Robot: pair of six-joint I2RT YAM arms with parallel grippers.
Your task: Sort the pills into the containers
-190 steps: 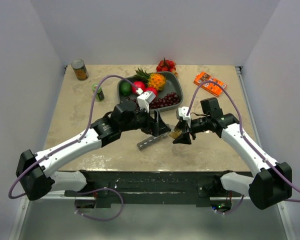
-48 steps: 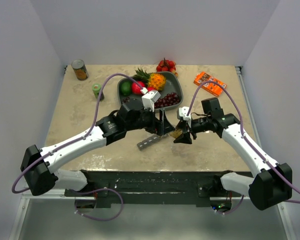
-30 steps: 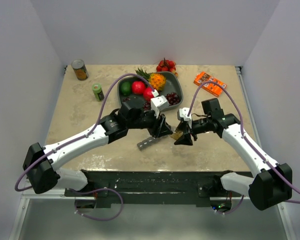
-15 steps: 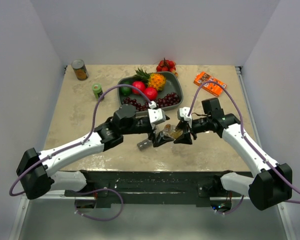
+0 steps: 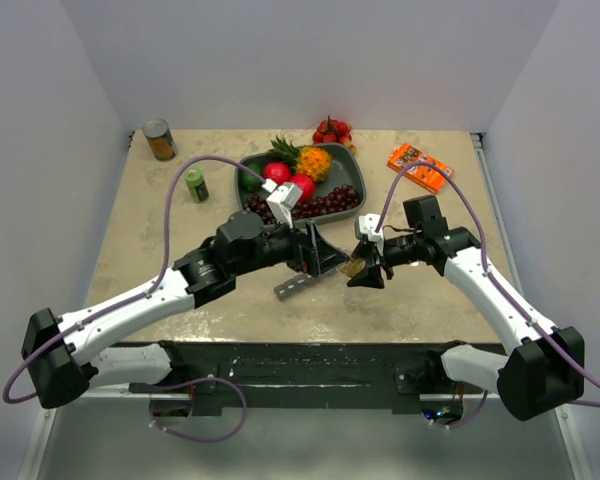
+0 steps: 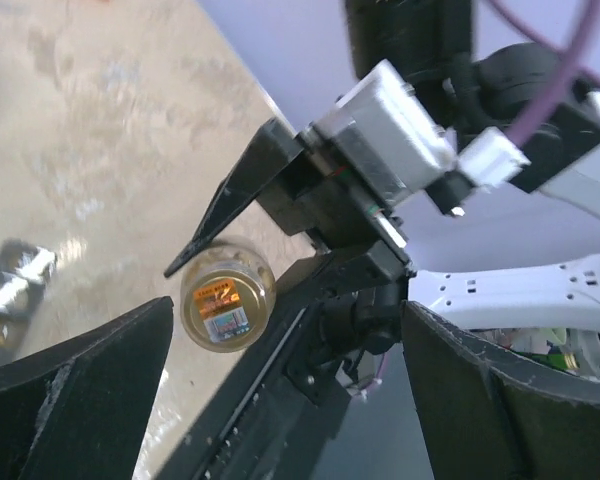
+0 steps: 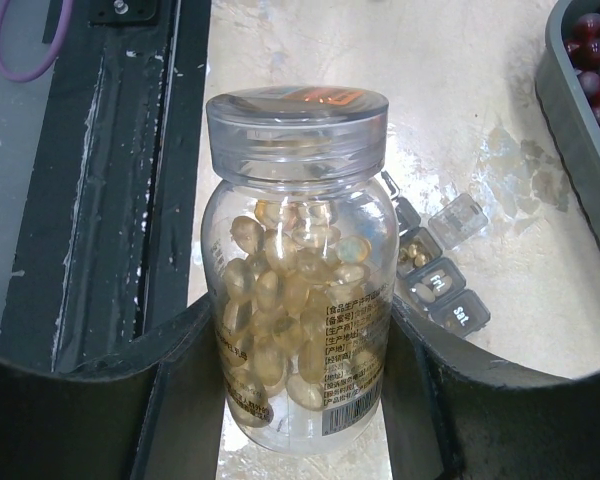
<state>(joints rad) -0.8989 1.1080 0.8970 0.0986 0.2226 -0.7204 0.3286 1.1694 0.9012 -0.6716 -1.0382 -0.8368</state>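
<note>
A clear bottle [image 7: 295, 270] full of yellow gel pills, its clear lid on, stands upright between the fingers of my right gripper [image 7: 298, 395], which is shut on its lower body. In the top view the bottle [image 5: 357, 265] hangs just above the table's middle. The containers [image 7: 435, 275], a dark-grey strip, lie on the table behind it; some lids are up, with pills inside. The strip [image 5: 298, 286] lies slantwise left of the bottle. My left gripper [image 5: 320, 255] hovers above the strip, jaws wide open and empty. Its wrist view looks at the bottle's lid.
A grey fruit tray [image 5: 361, 190] with grapes, apples and a pineapple sits behind the grippers; its rim [image 7: 570, 110] shows at the right wrist view's top right. A green can [image 5: 196, 184], a tin [image 5: 160, 140], an orange packet [image 5: 420, 167] and red fruit [image 5: 332, 130] stand further back.
My left gripper, shut a second ago, reached toward the bottle, opened wide and rose a little. The right gripper and bottle have stayed put.
</note>
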